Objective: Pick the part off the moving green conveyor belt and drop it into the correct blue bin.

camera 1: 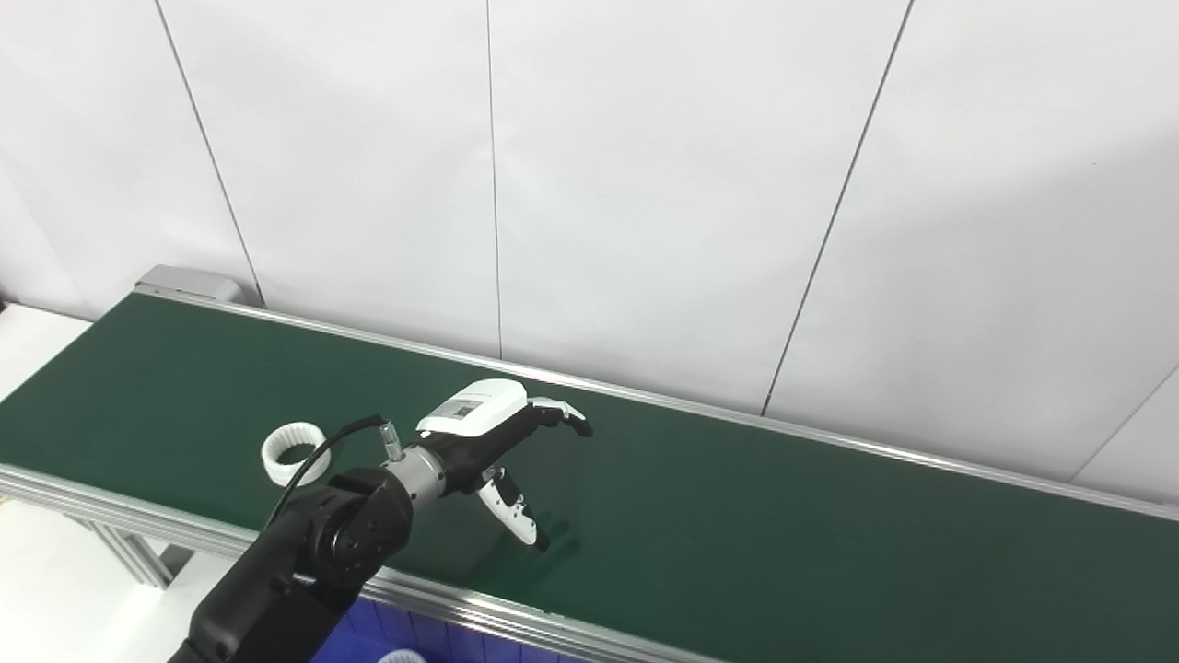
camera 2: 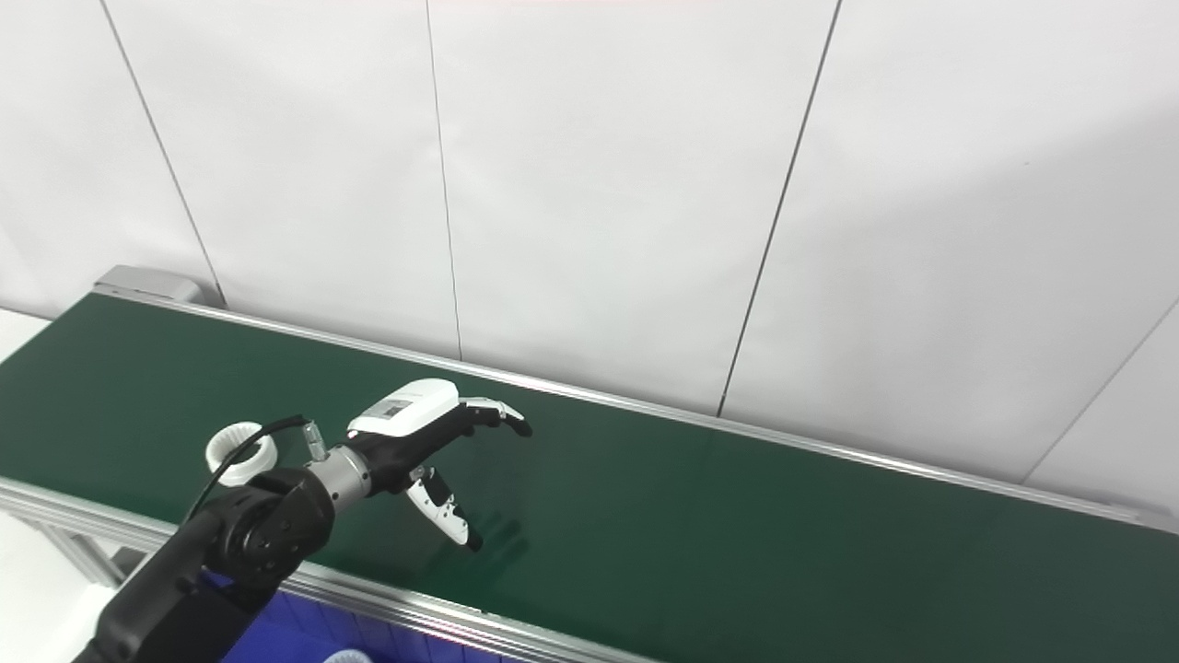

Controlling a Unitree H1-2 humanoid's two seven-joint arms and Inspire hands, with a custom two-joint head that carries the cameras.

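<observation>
While left hand (camera 1: 497, 442) spread, bin (camera 1: 387, 635) clearer left-eye.

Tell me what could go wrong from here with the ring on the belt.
The left hand is open and holds nothing, and the ring lies on the belt behind the wrist, left of it. If the belt carries it further left, the grab may miss. The cable crosses over the ring and might snag.

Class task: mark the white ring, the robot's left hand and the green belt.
white ring (camera 1: 295, 452), left eye view, on its rim
left hand (camera 1: 485, 433), left eye view, on its palm
green belt (camera 2: 783, 525), right eye view, bare surface
</observation>
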